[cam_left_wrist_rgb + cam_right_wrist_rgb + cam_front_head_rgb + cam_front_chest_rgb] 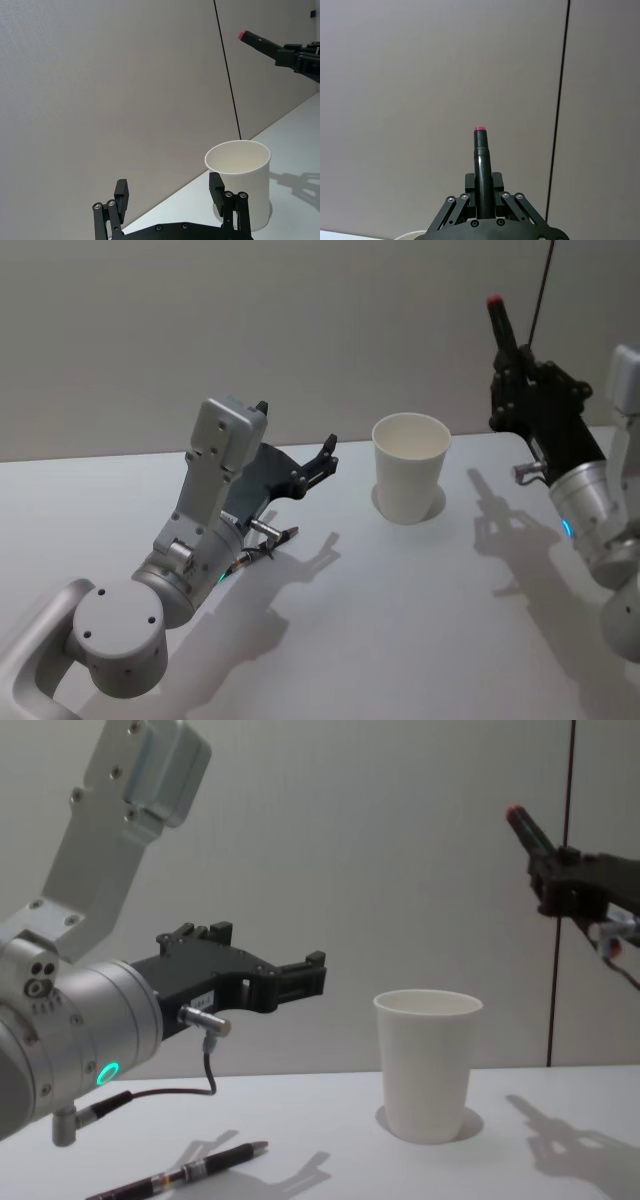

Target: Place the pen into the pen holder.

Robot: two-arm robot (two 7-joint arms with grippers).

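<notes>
Pen (498,322) stands clamped in right claw (508,365), right of pen holder (410,480); left claw (168,185) gapes empty.

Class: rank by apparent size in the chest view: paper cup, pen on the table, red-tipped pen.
1. paper cup, clearly largest.
2. pen on the table, long but thin.
3. red-tipped pen; partly hidden in the right gripper, so full size unsure.

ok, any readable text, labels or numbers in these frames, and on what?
No readable text anywhere.
Cup: plain white, no print.
Black pen in the shut right gripper, raised right of the cup: no lettering shows.
Second pen on the table near the open left gripper: bands on it, too small to read.
</notes>
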